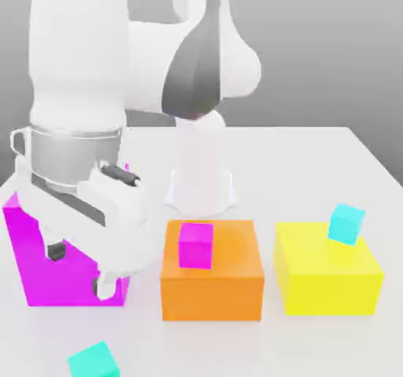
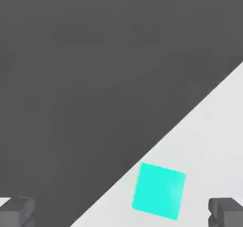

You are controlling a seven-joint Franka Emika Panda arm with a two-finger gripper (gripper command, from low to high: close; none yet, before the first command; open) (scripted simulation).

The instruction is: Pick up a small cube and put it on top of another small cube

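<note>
The small cube (image 1: 93,361) is green-teal and lies on the white table near its front edge, at the exterior view's left. In the hand view the same small cube (image 2: 159,190) sits close to the table's edge. My gripper (image 1: 79,269) hangs above and behind it, in front of the big magenta box, and is open with nothing between its fingers (image 2: 16,212). The other small cube (image 1: 195,245), magenta-pink, rests on top of the orange box.
A big magenta box (image 1: 35,265) stands at the left, an orange box (image 1: 212,289) in the middle and a yellow box (image 1: 327,277) at the right. A light-cyan small cube (image 1: 346,223) sits tilted on the yellow box. The arm's white base (image 1: 201,179) stands behind.
</note>
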